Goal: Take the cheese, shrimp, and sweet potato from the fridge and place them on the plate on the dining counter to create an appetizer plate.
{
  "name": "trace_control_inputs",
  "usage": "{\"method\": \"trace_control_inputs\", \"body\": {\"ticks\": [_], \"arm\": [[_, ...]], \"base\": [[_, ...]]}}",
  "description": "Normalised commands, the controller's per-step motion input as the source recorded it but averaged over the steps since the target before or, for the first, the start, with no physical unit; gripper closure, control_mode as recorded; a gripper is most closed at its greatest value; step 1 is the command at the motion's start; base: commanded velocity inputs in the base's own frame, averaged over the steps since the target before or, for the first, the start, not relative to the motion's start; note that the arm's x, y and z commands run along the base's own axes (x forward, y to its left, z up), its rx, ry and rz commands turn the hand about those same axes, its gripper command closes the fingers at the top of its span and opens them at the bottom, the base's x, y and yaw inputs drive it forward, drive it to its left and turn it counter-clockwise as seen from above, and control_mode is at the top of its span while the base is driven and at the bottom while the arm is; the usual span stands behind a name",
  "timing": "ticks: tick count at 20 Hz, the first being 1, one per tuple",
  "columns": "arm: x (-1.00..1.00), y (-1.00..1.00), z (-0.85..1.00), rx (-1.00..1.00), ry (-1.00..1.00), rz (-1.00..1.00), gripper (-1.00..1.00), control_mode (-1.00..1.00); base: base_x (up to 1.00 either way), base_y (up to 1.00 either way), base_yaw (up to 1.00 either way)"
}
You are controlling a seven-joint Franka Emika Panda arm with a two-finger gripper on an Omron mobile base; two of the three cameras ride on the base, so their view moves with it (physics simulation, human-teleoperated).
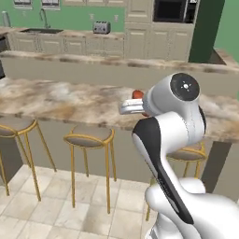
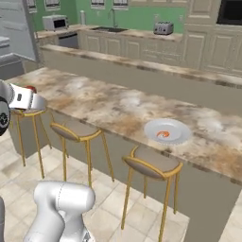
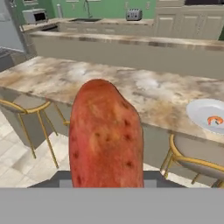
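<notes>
Hand view showed us the sweet potato (image 3: pixel 106 135) standing tall in the centre of the frame, rising from the bottom edge where the end effector pinched it; the fingertips themselves were hidden behind the lump. Behind it ran the marbled dining desk (image 3: pixel 100 83), and at the right edge of the frame we saw the white plate (image 3: pixel 209 113) with the small curled shrimp (image 3: pixel 214 120) lying on it.

From the right base view we found the plate (image 2: pixel 177 126) on the desk (image 2: pixel 108 101) right of centre, the shrimp (image 2: pixel 163 134) resting on its near left part. At the far left edge, the end effector (image 2: pixel 32 94) showed a sliver of the reddish sweet potato (image 2: pixel 30 88) at its tip, well apart from the plate. Three gold-legged stools (image 2: pixel 78 132) stood along the near side of the desk.

From the left base view we saw the arm's white wrist right of centre, with a bit of the sweet potato (image 1: pixel 137 94) peeking above it, over the desk (image 1: pixel 60 102).
</notes>
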Motion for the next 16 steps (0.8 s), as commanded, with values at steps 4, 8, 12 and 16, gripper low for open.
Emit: {"method": "trace_control_inputs", "body": {"ticks": [4,8,12,16], "arm": [[0.00,0.00,0.00,0.00,0.00,0.00,1.00,1.00],[0.00,0.00,0.00,0.00,0.00,0.00,1.00,1.00],[0.00,0.00,0.00,0.00,0.00,0.00,1.00,1.00],[0.00,0.00,0.00,0.00,0.00,0.00,1.00,1.00]], "base": [[0.08,-0.94,-0.43],[0.31,-0.78,-0.36],[0.51,-0.47,-0.33],[0.93,0.27,-0.31]]}}
